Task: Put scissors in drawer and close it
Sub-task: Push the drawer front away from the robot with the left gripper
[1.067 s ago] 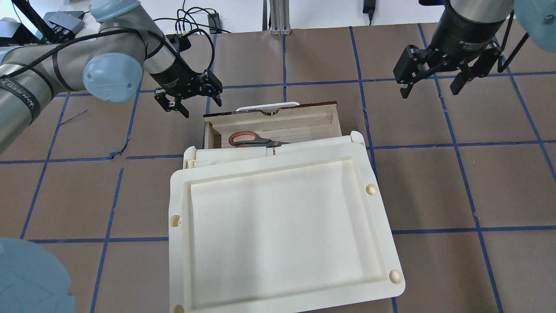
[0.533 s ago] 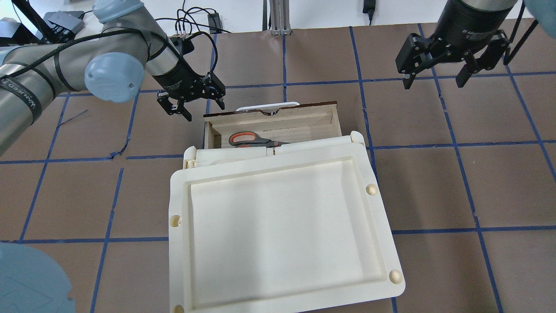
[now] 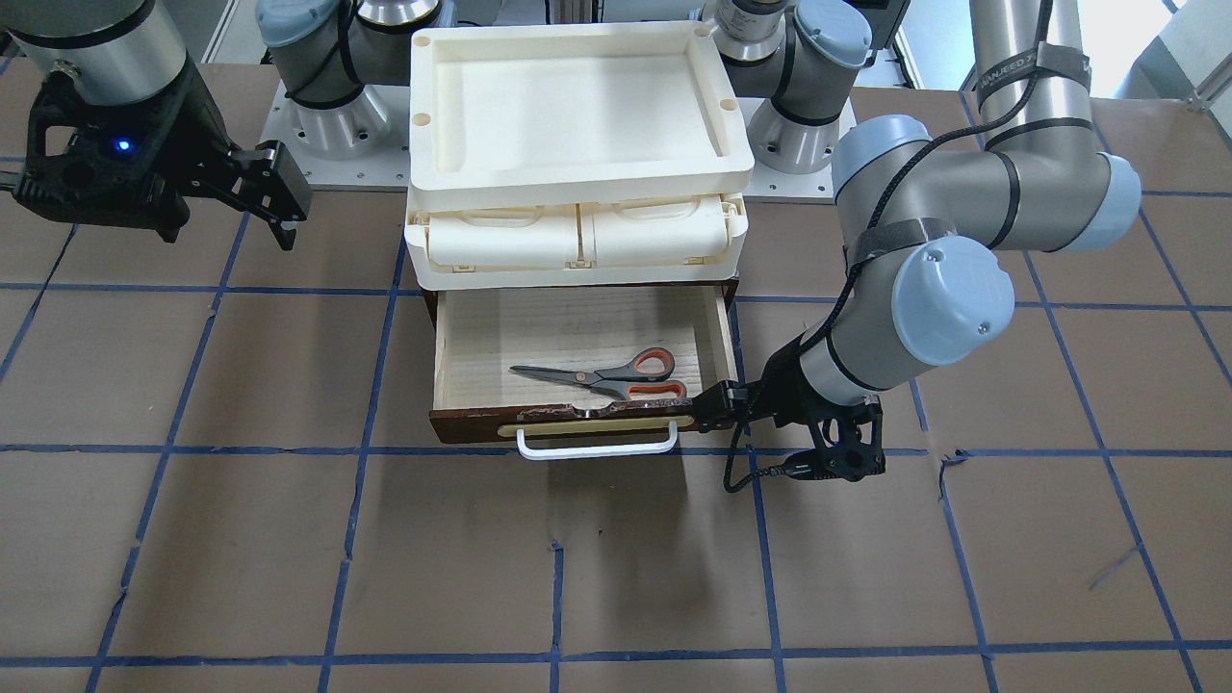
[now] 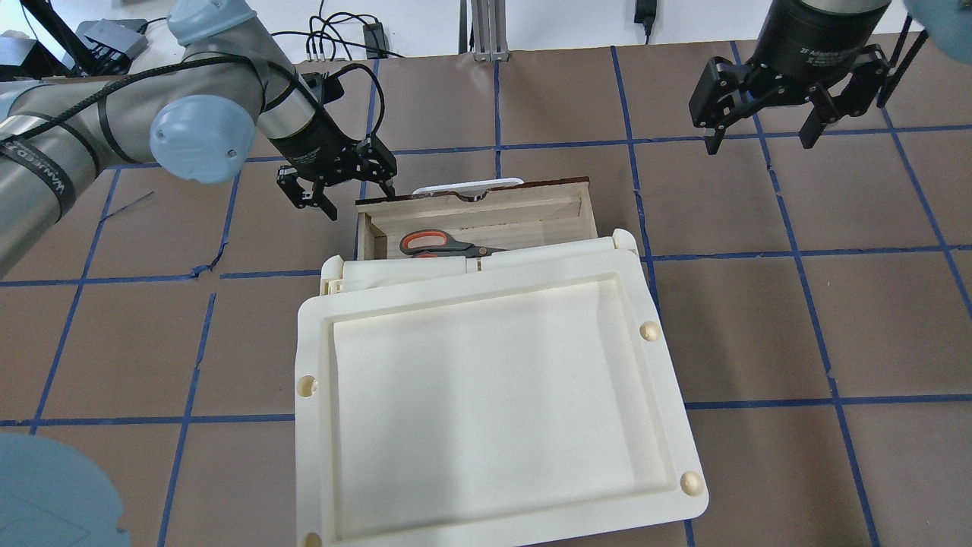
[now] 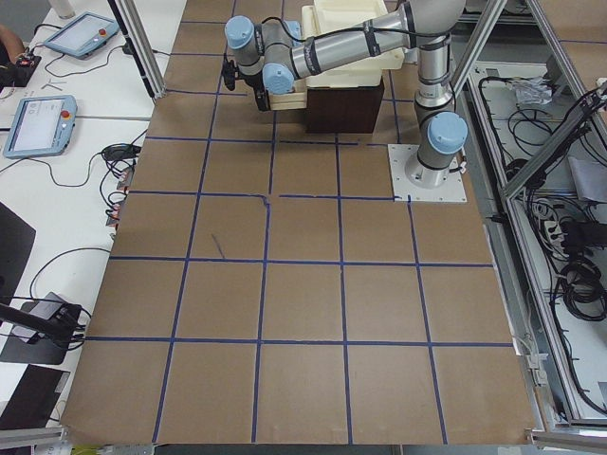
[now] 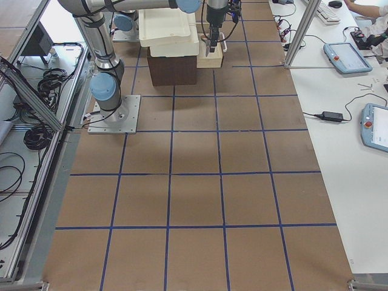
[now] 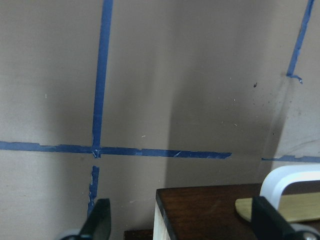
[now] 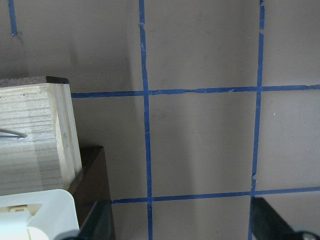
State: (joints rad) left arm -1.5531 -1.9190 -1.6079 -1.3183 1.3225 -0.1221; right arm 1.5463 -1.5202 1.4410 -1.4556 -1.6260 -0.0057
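The scissors lie flat in the open drawer, grey handles with orange lining toward my left. The drawer's dark front carries a brass plate and a white bar handle. My left gripper is open and empty, low at the drawer front's left corner; in the left wrist view that corner sits between the fingers. My right gripper is open and empty, raised well off to the drawer's right.
A cream plastic tray tops the cabinet above the drawer, with cream compartments under it. Brown table with blue tape grid all around. Cables lie at the far edge.
My left gripper has moved in toward the drawer front's left corner, with its fingers still open. My right gripper has drifted slightly up and away. Scissors and drawer have not moved.
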